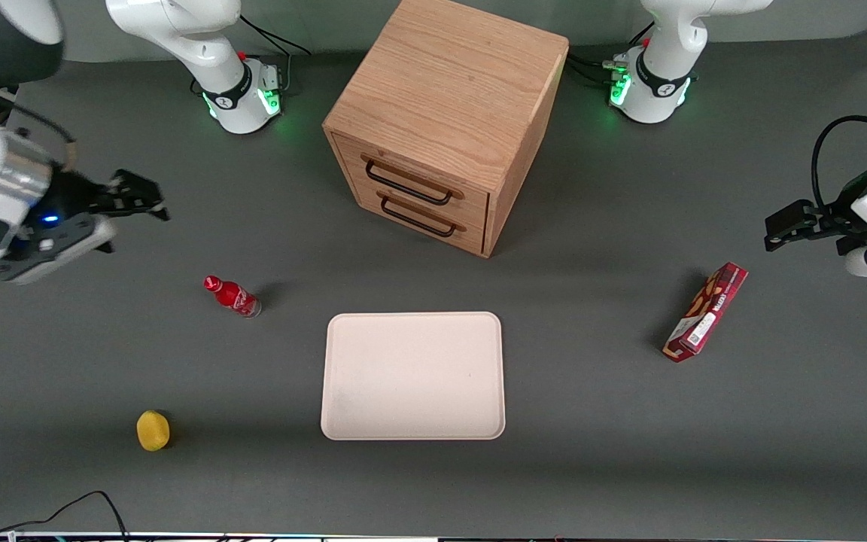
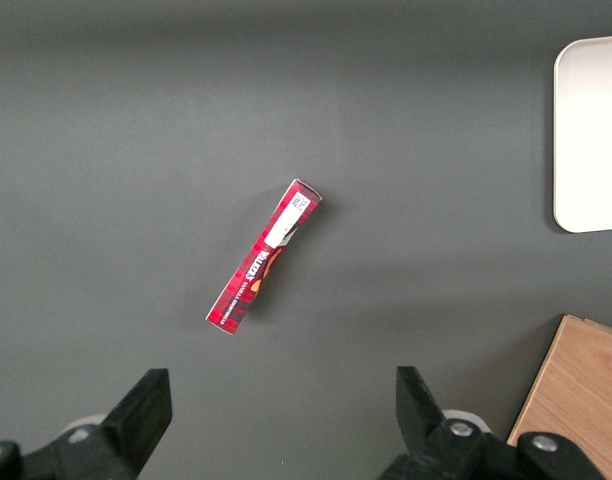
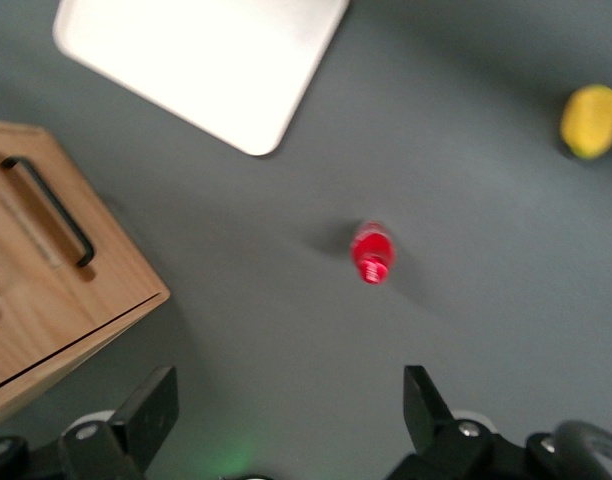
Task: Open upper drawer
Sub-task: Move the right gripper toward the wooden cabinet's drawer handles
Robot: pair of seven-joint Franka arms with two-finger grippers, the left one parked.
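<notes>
The oak cabinet [image 1: 448, 105] stands at the table's middle, farther from the front camera than the tray. The upper drawer [image 1: 471, 194] is shut, with its thin black wire handle [image 1: 407, 183] standing out from its front. The matching bottom drawer [image 1: 471, 228] below it is also shut. My right gripper [image 1: 140, 199] hovers above the table toward the working arm's end, well apart from the cabinet. It is open and empty, and in the right wrist view [image 3: 286, 390] both fingers [image 3: 151, 400] stand wide apart. That view also shows a cabinet corner [image 3: 96, 300] with one black handle [image 3: 51, 210].
A small red bottle [image 1: 232, 296] stands on the table between my gripper and the tray, also in the right wrist view [image 3: 372, 252]. A pale tray [image 1: 412, 375] lies in front of the cabinet. A yellow fruit [image 1: 153, 430] lies near the front edge. A red box [image 1: 706, 312] lies toward the parked arm's end.
</notes>
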